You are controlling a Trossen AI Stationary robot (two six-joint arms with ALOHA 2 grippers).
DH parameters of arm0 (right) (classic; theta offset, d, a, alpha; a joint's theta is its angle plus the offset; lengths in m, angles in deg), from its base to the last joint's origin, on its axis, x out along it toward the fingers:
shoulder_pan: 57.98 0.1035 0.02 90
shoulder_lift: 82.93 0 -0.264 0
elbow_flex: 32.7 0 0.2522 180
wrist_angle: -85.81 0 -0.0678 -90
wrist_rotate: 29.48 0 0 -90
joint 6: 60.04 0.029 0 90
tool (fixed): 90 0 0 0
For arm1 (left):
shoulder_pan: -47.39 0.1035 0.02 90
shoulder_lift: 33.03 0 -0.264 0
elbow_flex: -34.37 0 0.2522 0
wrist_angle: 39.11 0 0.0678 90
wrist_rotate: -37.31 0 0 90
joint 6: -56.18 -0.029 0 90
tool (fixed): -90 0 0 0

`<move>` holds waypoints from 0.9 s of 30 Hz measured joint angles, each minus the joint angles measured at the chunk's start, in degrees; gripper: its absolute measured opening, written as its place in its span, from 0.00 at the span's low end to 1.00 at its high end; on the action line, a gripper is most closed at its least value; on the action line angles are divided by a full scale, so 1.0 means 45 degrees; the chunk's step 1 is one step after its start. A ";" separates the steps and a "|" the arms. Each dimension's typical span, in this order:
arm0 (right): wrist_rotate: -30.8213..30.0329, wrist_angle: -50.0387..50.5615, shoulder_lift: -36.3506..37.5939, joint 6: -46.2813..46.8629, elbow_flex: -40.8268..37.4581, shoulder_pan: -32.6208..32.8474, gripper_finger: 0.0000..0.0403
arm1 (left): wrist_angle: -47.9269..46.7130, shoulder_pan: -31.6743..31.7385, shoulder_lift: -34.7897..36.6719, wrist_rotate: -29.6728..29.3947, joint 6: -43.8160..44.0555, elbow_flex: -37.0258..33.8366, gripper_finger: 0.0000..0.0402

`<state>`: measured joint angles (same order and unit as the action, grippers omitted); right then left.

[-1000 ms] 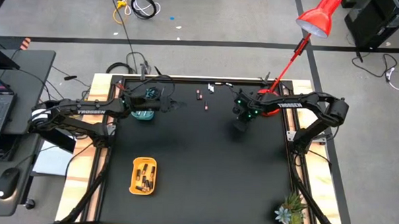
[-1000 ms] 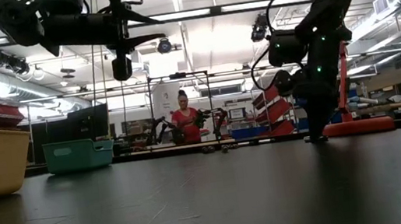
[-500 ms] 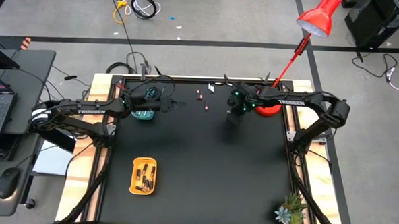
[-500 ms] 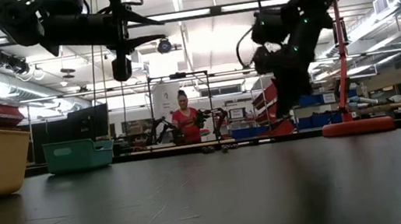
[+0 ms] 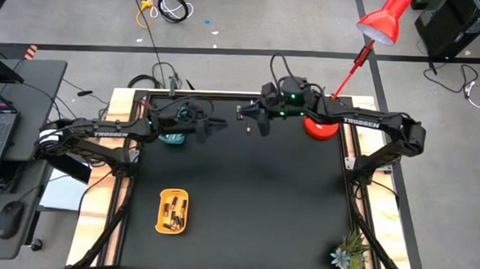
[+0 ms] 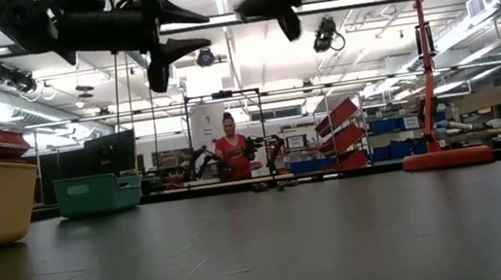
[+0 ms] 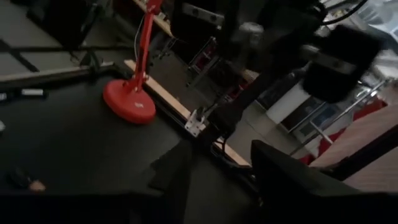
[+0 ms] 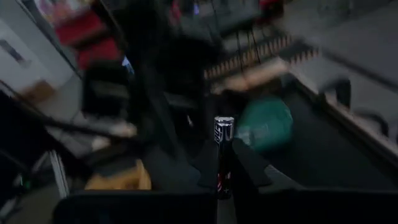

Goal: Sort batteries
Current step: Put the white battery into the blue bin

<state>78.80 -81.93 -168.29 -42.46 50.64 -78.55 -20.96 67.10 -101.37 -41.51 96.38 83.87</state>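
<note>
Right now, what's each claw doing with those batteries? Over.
Right claw shut on a battery, raised near the table's far edge. Left claw open, empty, beside the teal tray. Loose batteries lie under the right claw. Nothing in the way.

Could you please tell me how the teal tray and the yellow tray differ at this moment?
The teal tray sits near the table's far edge, partly covered by the left arm; the yellow tray lies uncovered towards the near side. Batteries show in the yellow tray; the teal tray's contents cannot be made out. Both sit on the table's left half.
</note>
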 joint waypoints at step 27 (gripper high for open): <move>-0.0808 0.0441 -0.0773 0.1148 0.0626 0.1032 0.16 | 0.0079 0.0005 -0.2394 -0.0010 -0.1845 0.2497 0.08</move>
<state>75.17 -79.94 -171.77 -37.29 53.46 -73.90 -20.60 67.12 -112.14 -41.55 88.07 95.11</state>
